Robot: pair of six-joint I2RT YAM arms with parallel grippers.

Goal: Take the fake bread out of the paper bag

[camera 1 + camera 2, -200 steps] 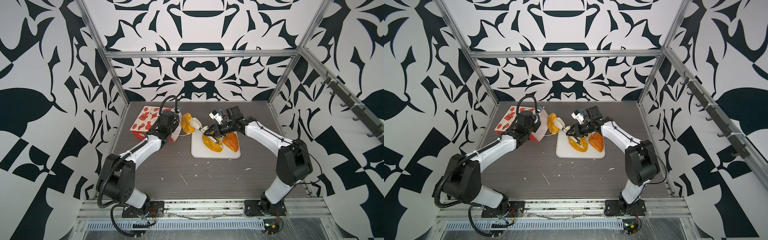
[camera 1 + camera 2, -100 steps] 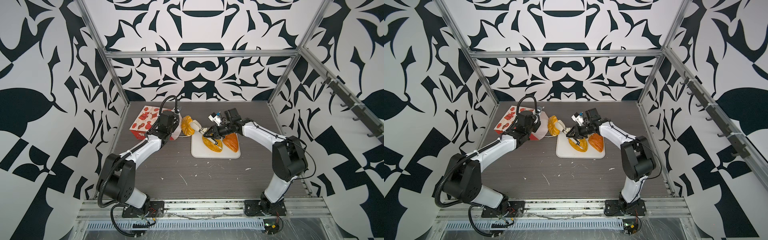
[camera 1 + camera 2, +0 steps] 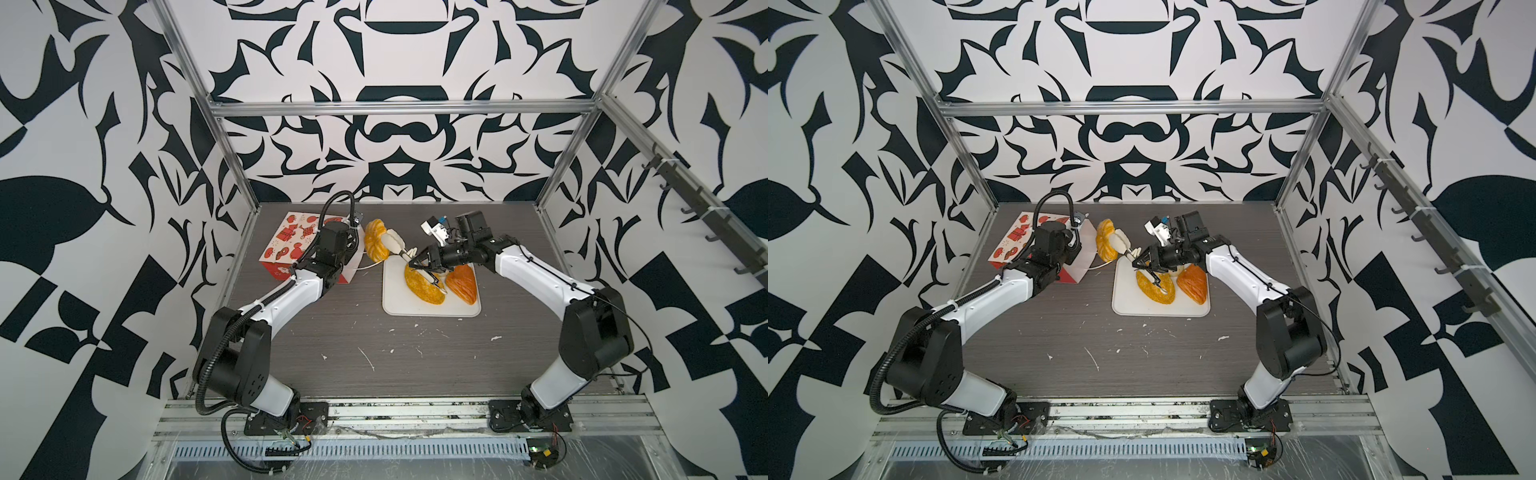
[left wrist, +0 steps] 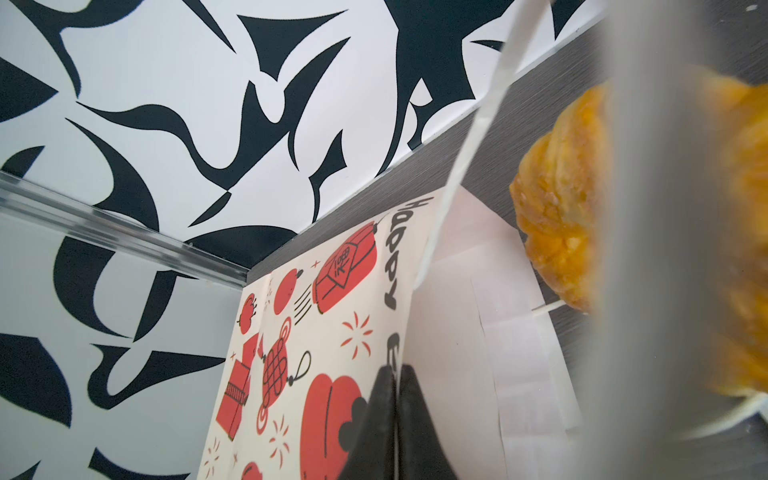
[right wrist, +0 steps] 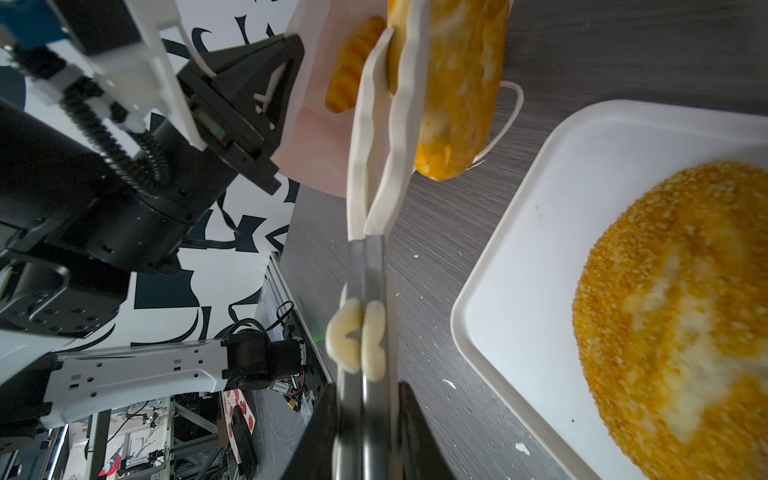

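Unmoved: right gripper point(image 5: 365, 390) clamps tongs point(image 5: 368, 266), left gripper point(image 4: 397, 374) pinches bag point(image 4: 365, 332); wrist reveals pastry point(image 5: 349, 79) inside.

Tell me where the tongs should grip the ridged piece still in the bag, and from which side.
Grip the ridged piece by its near end, the only part showing, coming through the open mouth from the tray side: the paper bag lies on its side, mouth toward the tray, with the left gripper pinching its rim. The tongs hold the twisted ring; probably set it down first.
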